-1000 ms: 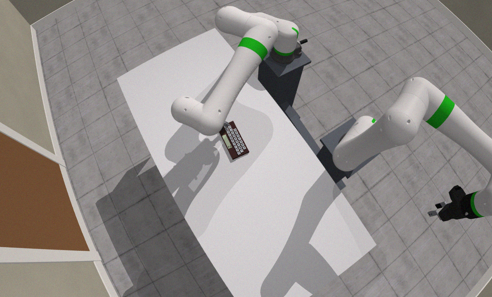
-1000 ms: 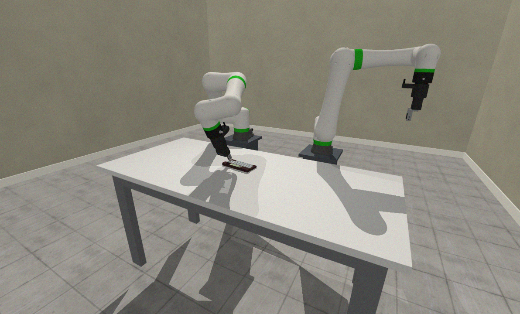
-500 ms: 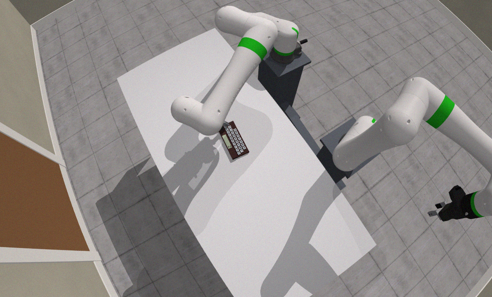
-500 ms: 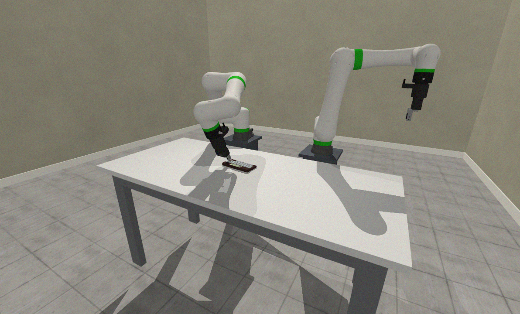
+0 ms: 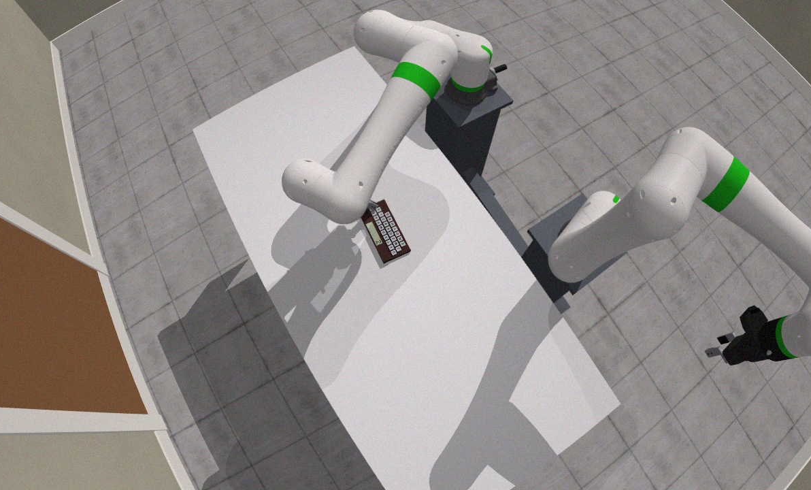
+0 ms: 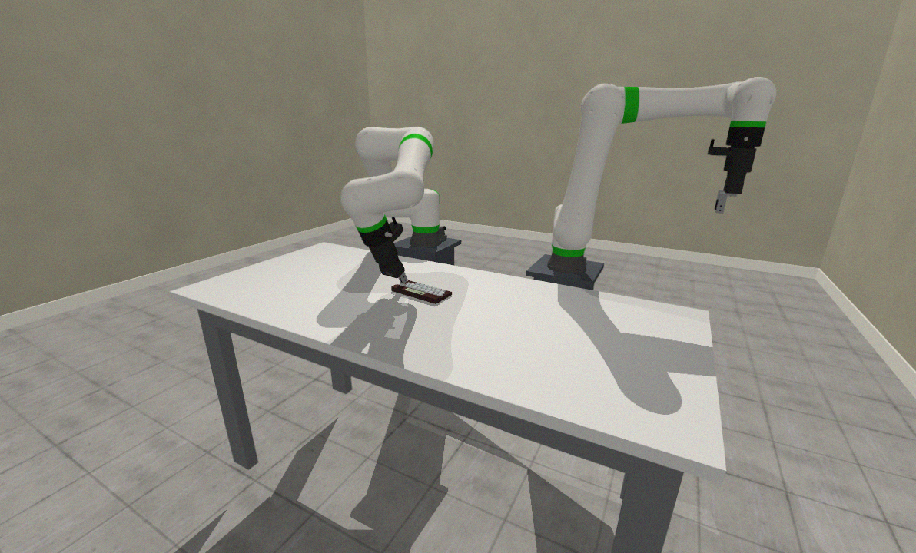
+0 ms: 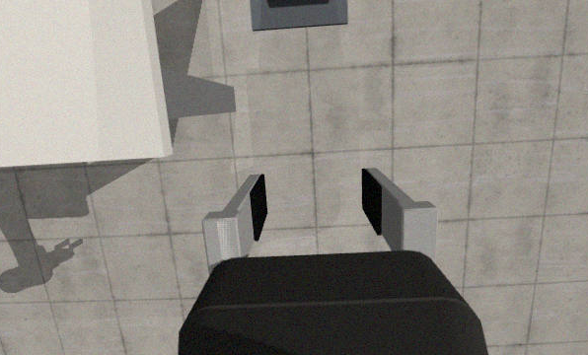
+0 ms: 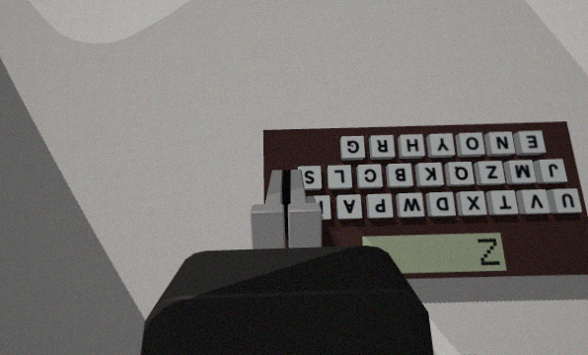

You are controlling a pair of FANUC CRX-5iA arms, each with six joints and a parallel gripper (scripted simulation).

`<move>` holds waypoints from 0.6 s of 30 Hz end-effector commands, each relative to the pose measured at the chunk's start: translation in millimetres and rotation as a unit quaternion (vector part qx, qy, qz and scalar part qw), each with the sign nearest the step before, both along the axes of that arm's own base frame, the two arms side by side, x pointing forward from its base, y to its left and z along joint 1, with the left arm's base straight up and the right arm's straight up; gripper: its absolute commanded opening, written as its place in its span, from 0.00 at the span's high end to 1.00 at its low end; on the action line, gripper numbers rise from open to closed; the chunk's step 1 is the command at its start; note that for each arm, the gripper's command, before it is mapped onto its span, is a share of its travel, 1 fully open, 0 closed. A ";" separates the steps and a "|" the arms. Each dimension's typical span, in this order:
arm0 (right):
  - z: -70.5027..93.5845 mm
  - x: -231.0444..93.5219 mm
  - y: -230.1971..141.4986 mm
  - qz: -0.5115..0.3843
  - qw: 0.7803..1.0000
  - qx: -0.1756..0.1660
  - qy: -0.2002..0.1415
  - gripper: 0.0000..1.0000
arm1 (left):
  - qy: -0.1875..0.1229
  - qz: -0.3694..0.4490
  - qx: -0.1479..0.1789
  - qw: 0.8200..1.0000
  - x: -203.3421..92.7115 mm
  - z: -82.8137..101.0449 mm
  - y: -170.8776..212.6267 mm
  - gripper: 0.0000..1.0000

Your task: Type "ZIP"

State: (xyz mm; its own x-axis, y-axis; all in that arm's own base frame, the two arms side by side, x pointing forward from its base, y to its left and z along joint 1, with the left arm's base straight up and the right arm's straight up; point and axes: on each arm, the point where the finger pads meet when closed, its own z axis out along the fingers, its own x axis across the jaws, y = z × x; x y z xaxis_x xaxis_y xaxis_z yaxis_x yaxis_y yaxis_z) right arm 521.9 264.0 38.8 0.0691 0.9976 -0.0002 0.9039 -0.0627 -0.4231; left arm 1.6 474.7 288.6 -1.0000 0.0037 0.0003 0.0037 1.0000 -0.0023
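The dark red keyboard lies on the table and appears upside down in the right wrist view. Its display shows "Z". The Z key and P key are uncovered. My right gripper is shut with nothing between its fingers, low over the keyboard's end beside the S key. Its fingers partly cover the F key and hide the I key; whether the tips touch anything is unclear. My left gripper is open and empty, high and far from the keyboard.
The white table carries the keyboard. In the top view, the right arm reaches over the table from the top. The left arm extends over the floor beyond the table's edge.
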 end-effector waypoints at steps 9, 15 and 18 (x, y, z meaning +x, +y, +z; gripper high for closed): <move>0.3 0.9 0.0 0.000 1.000 0.000 -0.002 1.00 | 0.000 0.000 0.001 1.000 0.2 1.0 0.3 0.00; -0.4 0.9 0.0 0.000 1.000 0.000 -0.002 1.00 | 0.000 0.000 0.001 1.000 0.2 1.0 0.3 0.00; -0.7 0.9 0.0 0.000 1.000 0.000 -0.002 1.00 | 0.000 0.000 0.001 1.000 0.2 1.0 0.3 0.00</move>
